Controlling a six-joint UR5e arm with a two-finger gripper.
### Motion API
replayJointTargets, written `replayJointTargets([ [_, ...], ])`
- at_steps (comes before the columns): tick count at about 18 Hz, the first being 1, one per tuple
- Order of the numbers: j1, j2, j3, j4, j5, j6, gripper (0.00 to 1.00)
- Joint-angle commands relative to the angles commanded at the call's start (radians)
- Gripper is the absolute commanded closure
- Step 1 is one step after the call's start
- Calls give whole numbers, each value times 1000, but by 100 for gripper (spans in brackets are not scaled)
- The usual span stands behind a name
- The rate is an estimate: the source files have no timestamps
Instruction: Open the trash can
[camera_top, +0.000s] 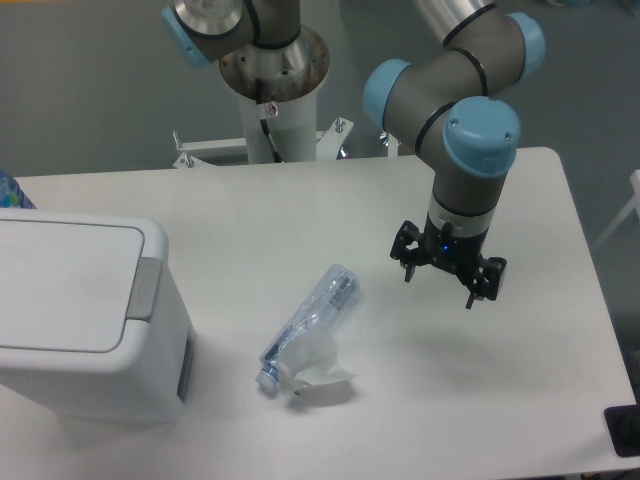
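Observation:
The trash can (85, 320) is a large white boxy bin at the table's left front, its flat lid down and a grey push tab (147, 288) on its right rim. My gripper (438, 287) hangs above the table's right half, far to the right of the can, fingers pointing down and spread open with nothing between them.
A crushed clear plastic bottle (305, 330) lies on the table between the can and the gripper. The arm's base column (272, 95) stands behind the table's far edge. A blue object (10, 190) shows at the left edge and a dark item (622, 430) at the lower right.

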Motion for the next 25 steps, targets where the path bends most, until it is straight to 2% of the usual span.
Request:
replayJointTargets([
  [6, -18, 29, 12, 46, -81, -225, 0],
  [9, -58, 44, 40, 48, -126, -357, 0],
  [14, -123, 90, 54, 48, -270, -560, 0],
  [20, -224, 161, 52, 48, -333, -690, 0],
  [25, -313, 182, 52, 54, -333, -744, 0],
])
